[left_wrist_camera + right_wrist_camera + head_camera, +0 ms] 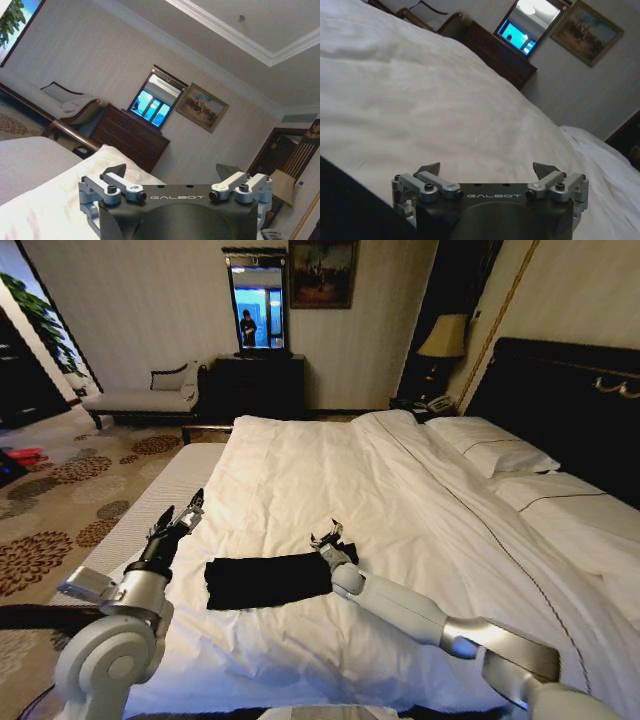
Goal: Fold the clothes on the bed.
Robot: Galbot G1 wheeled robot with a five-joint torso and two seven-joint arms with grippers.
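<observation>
The black T-shirt [268,580] lies folded in a narrow strip on the white bed [420,500], near its front edge, between the two grippers: the left gripper [192,506] and the right gripper [327,535], both with fingers spread wide and holding nothing.
</observation>
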